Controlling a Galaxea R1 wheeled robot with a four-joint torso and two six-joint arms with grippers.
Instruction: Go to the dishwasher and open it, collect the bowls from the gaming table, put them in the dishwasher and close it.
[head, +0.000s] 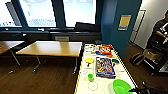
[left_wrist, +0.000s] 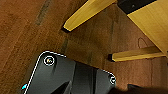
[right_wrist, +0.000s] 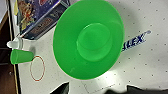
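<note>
The gaming table (head: 82, 75), white-topped with a yellow edge strip, runs away from me and carries board-game boxes (head: 105, 67). A lime green bowl (head: 121, 86) sits upright at its near end, close beside my right arm (head: 147, 89). In the right wrist view the green bowl (right_wrist: 88, 40) lies just beyond my right gripper (right_wrist: 87, 91), whose dark tips stand apart with nothing between them. A yellow bowl (head: 89, 60) rests farther along the table's left side. The dishwasher is out of view.
A small green cup (head: 90, 77) stands left of the green bowl, near a red ring (head: 93, 86). Wooden tables (head: 50, 48) stand to the left on dark wood floor. A person (head: 160, 27), a bag (head: 137, 58) and a dark rack are at right. Wooden table legs (left_wrist: 87, 11) show in the left wrist view.
</note>
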